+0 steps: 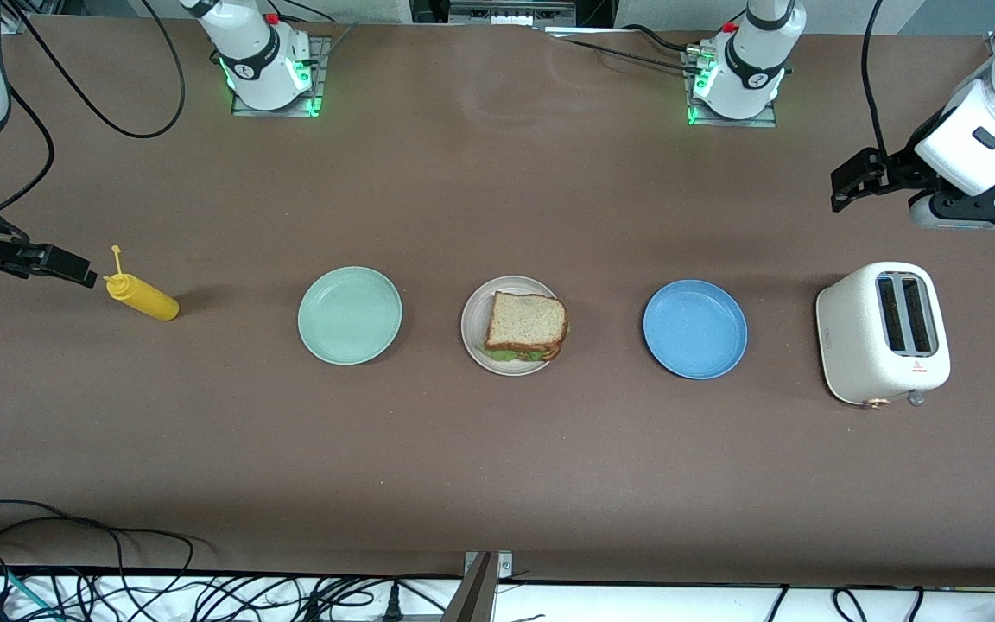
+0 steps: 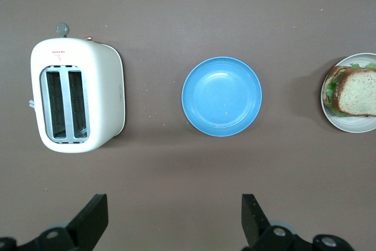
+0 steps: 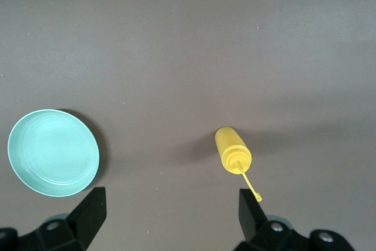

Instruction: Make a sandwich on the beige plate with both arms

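Observation:
The sandwich (image 1: 526, 325), two wholegrain slices with green lettuce showing at the edge, lies on the beige plate (image 1: 473, 341) in the middle of the table. It overhangs the rim on the side toward the left arm's end. Both also show at the edge of the left wrist view, the sandwich (image 2: 355, 91) on the plate (image 2: 352, 124). My left gripper (image 1: 843, 188) is open and empty, up over the table at the left arm's end (image 2: 174, 218). My right gripper (image 1: 74, 268) is open and empty, up over the right arm's end beside the yellow bottle (image 3: 170, 213).
A mint-green plate (image 1: 349, 314) and a blue plate (image 1: 694, 328) flank the beige plate, both empty. A white toaster (image 1: 882, 333) stands toward the left arm's end. A yellow squeeze bottle (image 1: 143, 295) stands toward the right arm's end. Cables run along the near table edge.

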